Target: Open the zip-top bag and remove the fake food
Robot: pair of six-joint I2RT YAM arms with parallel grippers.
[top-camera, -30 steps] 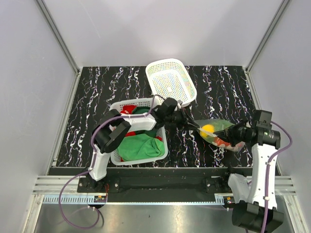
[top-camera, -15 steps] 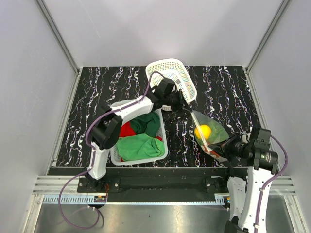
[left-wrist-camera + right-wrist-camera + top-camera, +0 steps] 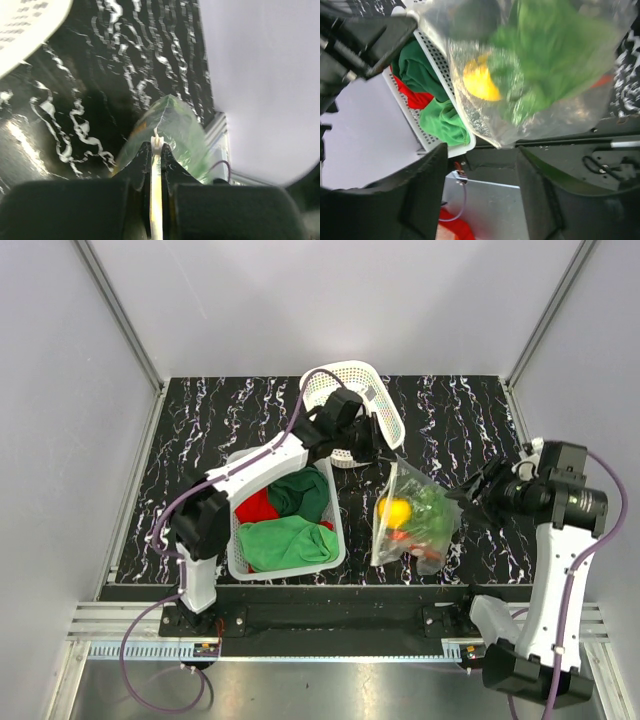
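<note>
The left arm reaches from its base across the white basket (image 3: 238, 562) of cloths, with its wrist raised beside the tilted second basket (image 3: 378, 405). The left gripper (image 3: 388, 457) is clenched on the top corner of the zip-top bag (image 3: 415, 522). In the left wrist view its fingers (image 3: 145, 165) press together on a thin pale strip of the bag's edge (image 3: 156, 142), with the greenish plastic bulging out past them.

The right arm stands tall on the right side, its forearm bent inward so that the right gripper (image 3: 468, 496) points left toward the bag's side. Its jaws are spread wide and grip nothing. In the right wrist view the two dark fingers (image 3: 420, 190) frame the bottom of the picture, and the bag's lower corner (image 3: 501, 142) hangs just beyond the gap. Whether a finger touches the plastic cannot be told.

The bag hangs from the pinched corner over the black marbled table (image 3: 200, 430), between the cloth basket and the right gripper. It is clear and crinkled. Through it show a yellow lemon-like ball (image 3: 395, 510), green lettuce (image 3: 432, 515) and a bit of orange-red carrot (image 3: 402, 537). Whether its bottom rests on the table is unclear.
</note>
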